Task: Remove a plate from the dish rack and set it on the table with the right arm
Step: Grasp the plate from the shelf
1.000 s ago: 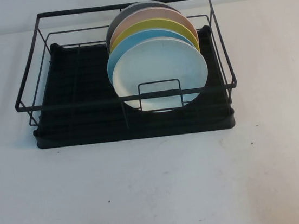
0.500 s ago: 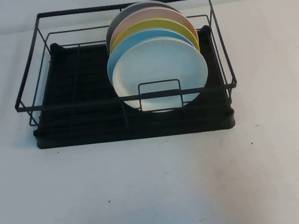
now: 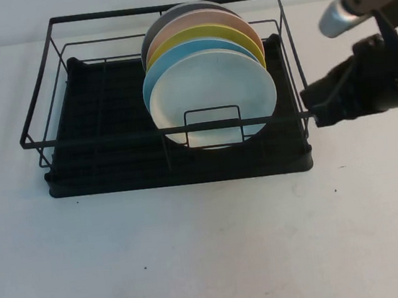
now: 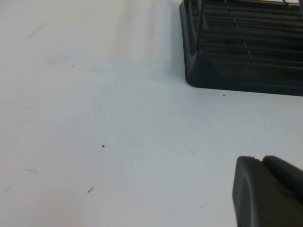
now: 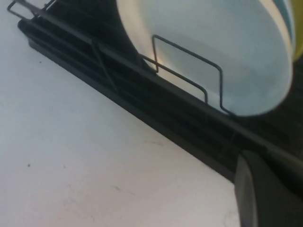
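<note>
while half cut off, right end effector [image 3: 319, 111] beside dish rack [image 3: 44, 131]; left end effector [image 4: 265, 194] mostly hidden

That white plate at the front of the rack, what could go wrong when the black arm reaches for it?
The right claw sits just beside the dish rack, at its right end, so it may snag a wire. The plate stands behind a small wire loop and could catch when lifted. The sky-blue plate is right behind and might get dragged along. The left claw is low over the table, away from this.
</note>
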Robot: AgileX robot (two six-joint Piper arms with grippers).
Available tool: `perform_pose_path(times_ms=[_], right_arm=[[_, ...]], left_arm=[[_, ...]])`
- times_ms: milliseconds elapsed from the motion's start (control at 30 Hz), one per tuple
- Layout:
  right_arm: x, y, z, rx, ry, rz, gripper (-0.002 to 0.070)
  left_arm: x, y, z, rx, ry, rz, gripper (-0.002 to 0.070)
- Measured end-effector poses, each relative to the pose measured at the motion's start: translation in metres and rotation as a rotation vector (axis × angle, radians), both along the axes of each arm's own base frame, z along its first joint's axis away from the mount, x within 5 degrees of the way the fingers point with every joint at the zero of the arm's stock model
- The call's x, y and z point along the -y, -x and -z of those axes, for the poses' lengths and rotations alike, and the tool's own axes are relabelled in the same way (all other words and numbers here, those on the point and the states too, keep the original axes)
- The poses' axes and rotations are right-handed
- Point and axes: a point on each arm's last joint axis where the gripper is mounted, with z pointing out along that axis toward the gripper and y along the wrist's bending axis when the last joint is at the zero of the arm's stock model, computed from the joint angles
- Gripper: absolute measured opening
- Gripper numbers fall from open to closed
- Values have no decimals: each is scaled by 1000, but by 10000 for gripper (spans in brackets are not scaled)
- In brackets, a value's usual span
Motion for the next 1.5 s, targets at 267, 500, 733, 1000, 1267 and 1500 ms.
perform_pose_path(times_ms=[267, 500, 733, 1000, 1267, 1500], right_arm=[[-26, -24, -14, 193, 148, -224, 50], [-35, -47, -3, 323, 262, -302, 239], [-44, -71, 14, 330, 291, -300, 264], [-52, -98, 34, 384, 346, -297, 265], [-53, -108, 41, 430, 379, -276, 265], [-54, -108, 40, 418, 339, -254, 260]], left_arm=[[0, 0, 0, 0, 0, 0, -6], [0, 0, 0, 0, 0, 0, -6], [0, 0, 0, 0, 0, 0, -6], [0, 0, 0, 0, 0, 0, -6], [0, 0, 0, 0, 0, 0, -6], [0, 0, 0, 0, 0, 0, -6]])
